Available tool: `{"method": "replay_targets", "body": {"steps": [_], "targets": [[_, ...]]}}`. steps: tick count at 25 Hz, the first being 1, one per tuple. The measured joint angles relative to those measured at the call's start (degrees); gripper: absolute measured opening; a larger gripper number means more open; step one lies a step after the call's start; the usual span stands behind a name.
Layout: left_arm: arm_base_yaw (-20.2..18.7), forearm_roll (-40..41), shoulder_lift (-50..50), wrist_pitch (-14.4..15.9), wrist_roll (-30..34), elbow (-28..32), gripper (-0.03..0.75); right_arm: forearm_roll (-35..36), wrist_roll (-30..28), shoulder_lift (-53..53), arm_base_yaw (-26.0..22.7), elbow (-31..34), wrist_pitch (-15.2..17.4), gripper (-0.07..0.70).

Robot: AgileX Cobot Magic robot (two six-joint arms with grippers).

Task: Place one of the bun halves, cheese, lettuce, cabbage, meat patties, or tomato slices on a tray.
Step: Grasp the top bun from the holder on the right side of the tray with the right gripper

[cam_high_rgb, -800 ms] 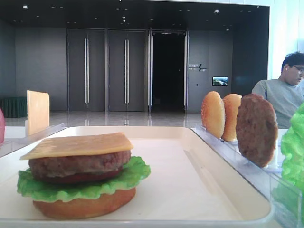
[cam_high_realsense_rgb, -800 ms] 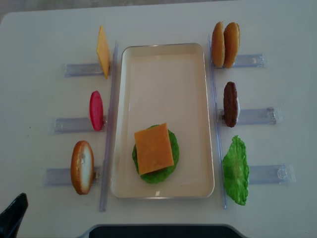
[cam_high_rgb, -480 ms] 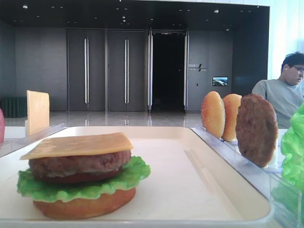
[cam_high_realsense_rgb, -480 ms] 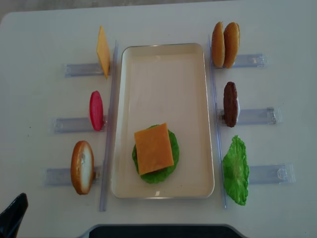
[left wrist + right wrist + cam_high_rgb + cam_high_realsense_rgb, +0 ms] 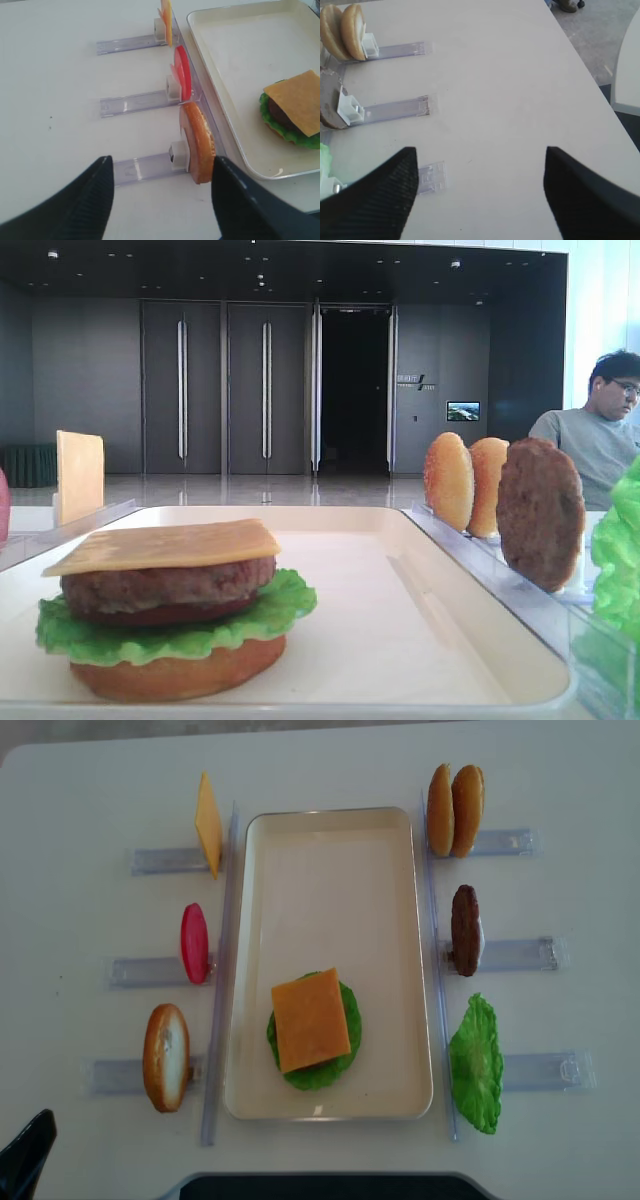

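I'm holding the left gripper (image 5: pixel 160 200) with its jaws standing wide apart and nothing between them, low in the left wrist view. Just ahead of it, slightly right of the gap, a sesame bun half (image 5: pixel 198 142) is standing on edge in its clear rack (image 5: pixel 145 167), its flat faces running up and down the frame, so the jaws are already straddling its thin axis. This arm is sitting nearer to it than the other.

The right gripper (image 5: pixel 480 192) is also gaping and empty, over bare table (image 5: pixel 510 90), with the meat patty (image 5: pixel 330 102) and two more buns (image 5: pixel 342 31) at the left edge of its view.

In the overhead view the tray (image 5: pixel 330 840) is lying to the right of that bun, with the stack under cheese (image 5: pixel 311 1019) and lettuce (image 5: pixel 345 1055) occupying its lower half.
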Motion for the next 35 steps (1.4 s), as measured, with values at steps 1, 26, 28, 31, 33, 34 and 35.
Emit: {"method": "replay_targets", "body": {"steps": [1,26,28,31,33,34,35], "targets": [[0.0,0.0,0.0,0.0,0.0,0.0,0.472,0.0,0.0,0.0,0.0,0.0,0.0,0.527],[0.0,0.0,0.0,0.0,0.0,0.0,0.472,0.0,0.0,0.0,0.0,0.0,0.0,0.527],[0.0,0.0,0.0,0.0,0.0,0.0,0.472,0.0,0.1,0.2,0.0,0.0,0.1,0.527],[0.0,0.0,0.0,0.0,0.0,0.0,0.472,0.1,0.4,4.8,0.0,-0.5,0.2,0.527],[0.0,0.0,0.0,0.0,0.0,0.0,0.472,0.2,0.9,9.4,0.0,-1.5,0.1,0.527],[0.0,0.0,0.0,0.0,0.0,0.0,0.472,0.2,0.9,12.3,0.0,-2.3,-0.2,0.527],[0.0,0.0,0.0,0.0,0.0,0.0,0.472,0.3,1.0,15.2,0.0,-3.1,-0.5,0.527]]}}
